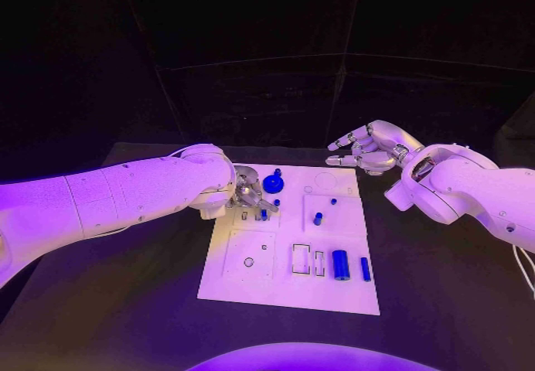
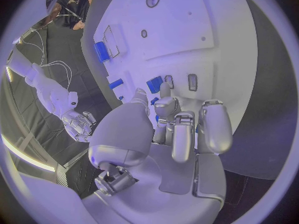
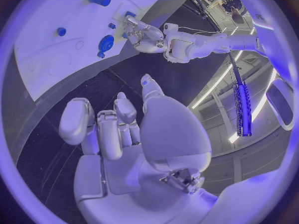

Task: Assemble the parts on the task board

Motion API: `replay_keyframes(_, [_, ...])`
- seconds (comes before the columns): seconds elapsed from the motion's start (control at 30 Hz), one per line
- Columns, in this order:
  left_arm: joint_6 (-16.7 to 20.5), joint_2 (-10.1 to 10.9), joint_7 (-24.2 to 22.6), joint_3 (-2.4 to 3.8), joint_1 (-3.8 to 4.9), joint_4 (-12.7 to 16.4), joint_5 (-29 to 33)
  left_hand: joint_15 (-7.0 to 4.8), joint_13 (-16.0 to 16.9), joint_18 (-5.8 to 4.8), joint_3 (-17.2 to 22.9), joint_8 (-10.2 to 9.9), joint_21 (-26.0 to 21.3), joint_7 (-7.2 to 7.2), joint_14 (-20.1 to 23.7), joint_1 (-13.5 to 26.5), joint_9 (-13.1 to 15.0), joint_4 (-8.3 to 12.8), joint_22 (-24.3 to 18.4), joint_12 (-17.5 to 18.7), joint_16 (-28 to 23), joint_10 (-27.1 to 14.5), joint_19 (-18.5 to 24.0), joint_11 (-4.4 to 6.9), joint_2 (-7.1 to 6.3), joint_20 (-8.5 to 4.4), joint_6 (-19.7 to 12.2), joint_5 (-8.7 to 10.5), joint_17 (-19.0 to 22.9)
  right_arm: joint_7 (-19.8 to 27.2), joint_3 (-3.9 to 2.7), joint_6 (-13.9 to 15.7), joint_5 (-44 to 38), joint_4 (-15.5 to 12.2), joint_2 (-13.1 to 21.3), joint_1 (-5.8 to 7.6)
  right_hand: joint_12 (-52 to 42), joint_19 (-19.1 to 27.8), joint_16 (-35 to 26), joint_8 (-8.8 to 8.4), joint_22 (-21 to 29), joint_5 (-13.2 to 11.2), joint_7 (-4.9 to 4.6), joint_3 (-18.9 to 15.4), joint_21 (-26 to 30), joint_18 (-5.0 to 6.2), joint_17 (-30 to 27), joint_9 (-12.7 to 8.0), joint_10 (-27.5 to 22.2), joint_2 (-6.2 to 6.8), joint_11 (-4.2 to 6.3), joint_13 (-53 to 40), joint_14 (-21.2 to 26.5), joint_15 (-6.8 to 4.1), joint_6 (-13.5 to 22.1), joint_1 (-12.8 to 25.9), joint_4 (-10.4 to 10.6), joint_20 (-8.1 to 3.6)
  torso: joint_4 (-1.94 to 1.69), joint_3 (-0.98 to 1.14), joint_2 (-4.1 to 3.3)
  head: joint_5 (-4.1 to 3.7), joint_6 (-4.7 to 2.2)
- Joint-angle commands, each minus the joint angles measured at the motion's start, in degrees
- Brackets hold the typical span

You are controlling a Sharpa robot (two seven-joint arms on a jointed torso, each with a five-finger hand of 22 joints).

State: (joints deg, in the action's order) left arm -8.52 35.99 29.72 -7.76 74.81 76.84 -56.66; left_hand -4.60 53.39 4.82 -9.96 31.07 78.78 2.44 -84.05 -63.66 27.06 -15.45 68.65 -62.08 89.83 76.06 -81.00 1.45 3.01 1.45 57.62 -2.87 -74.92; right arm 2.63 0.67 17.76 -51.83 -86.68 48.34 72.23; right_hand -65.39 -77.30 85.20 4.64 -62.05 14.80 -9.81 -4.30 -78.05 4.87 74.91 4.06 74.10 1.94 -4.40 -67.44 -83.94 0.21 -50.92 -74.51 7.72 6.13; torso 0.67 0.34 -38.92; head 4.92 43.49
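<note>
Blue cylinder (image 1: 340, 265) lies lengthwise, probably along the board (image 1: 251, 290).

right hand (image 3: 118, 129): empty, fingers curled | left hand (image 3: 144, 35): on task board (image 3: 56, 59)

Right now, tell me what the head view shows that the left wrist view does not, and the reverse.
Head view alone: the whole task board and the round blue disc near its far edge. Left wrist view alone: the left hand from behind, its fingertips reaching small blue parts on the board. Both show the right hand, empty with fingers apart, off the board's far side.
</note>
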Motion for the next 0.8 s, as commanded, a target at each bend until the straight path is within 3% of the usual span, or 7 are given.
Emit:
replay_keyframes(0.03, [-1.3,-0.2,0.4,0.0,0.11,0.1,-0.2,-0.3,0.0,-0.74,0.0,0.4,0.3,-0.03,-5.9,-0.8,0.3,0.7,0.2,0.2,0.2,-0.2,0.1,0.17,0.23,0.06,-0.7,-0.1,-15.1,0.0,-0.03,-0.7,-0.3,0.1,-0.1,0.13,0.3,0.5,-0.2,0.31,0.1,0.2,0.22,-0.4,0.2,0.5,6.2,0.1,-0.3,-0.46,-0.11,0.1,-3.9,-0.17,-0.4,-0.1,0.0,0.0,0.02,0.03,0.0,0.07,0.09])
replay_keyframes(0.27, [-1.1,-0.4,0.3,0.0,0.11,0.0,-0.2,-0.32,0.0,-0.75,0.4,1.0,0.4,-0.06,-5.9,-2.1,1.1,1.6,0.3,0.1,0.2,-0.2,0.2,0.21,0.92,0.05,-1.1,-0.13,-15.1,-0.1,-0.03,-0.9,-0.3,0.3,-0.3,0.13,0.3,0.5,-0.2,0.34,0.1,0.3,0.23,-0.5,0.2,0.5,6.2,0.1,-0.3,-0.52,-0.1,0.1,-3.9,-0.18,-0.4,-0.2,-0.1,-0.01,0.04,0.01,-0.01,0.06,0.17])
replay_keyframes(0.37, [-1.3,-0.5,0.3,0.0,0.11,-0.1,-0.2,-0.35,-0.1,-0.77,1.4,1.5,0.6,-0.11,-5.9,-4.0,1.7,3.0,0.6,0.1,0.2,-0.2,0.2,0.26,1.67,0.03,-1.5,-0.13,-15.1,-0.1,-0.03,-1.0,-0.3,0.3,-0.3,0.13,0.3,0.5,-0.3,0.36,0.1,0.4,0.24,-0.5,0.2,0.5,6.2,0.1,-0.3,-0.57,-0.09,0.1,-3.9,-0.19,-0.4,-0.3,-0.1,-0.02,0.04,0.03,-0.02,0.02,0.24])
replay_keyframes(0.63, [-2.0,-0.6,0.2,0.0,0.11,-0.1,-0.2,-0.52,-0.3,-0.76,4.7,2.0,0.7,-0.4,-5.9,-9.5,2.7,7.7,0.8,0.2,0.2,-0.3,0.3,0.53,2.14,-0.1,-2.4,-0.16,-15.1,-0.1,-0.03,-1.2,-0.3,0.4,-0.5,0.13,0.2,0.5,-0.2,0.39,0.1,0.6,0.26,-0.6,0.2,0.5,6.2,0.1,-0.2,-0.65,-0.07,0.0,-3.9,-0.21,-0.4,-0.4,-0.1,-0.03,0.03,0.03,-0.02,-0.09,0.33])
replay_keyframes(0.8, [-1.5,-0.6,-0.1,0.0,0.11,0.1,-0.2,-0.88,-0.7,-0.74,9.5,1.3,0.7,-0.73,-5.9,-14.1,2.7,11.4,1.0,0.7,0.2,-0.7,0.4,0.92,3.5,-0.43,-3.2,-0.25,-15.1,-0.1,-0.02,-1.2,-0.3,0.5,-0.6,0.13,0.2,0.5,-0.2,0.4,0.1,0.6,0.26,-0.6,0.2,0.5,6.2,0.1,-0.2,-0.67,-0.06,0.0,-3.9,-0.21,-0.4,-0.5,-0.1,-0.04,0.03,0.0,-0.03,-0.15,0.41])
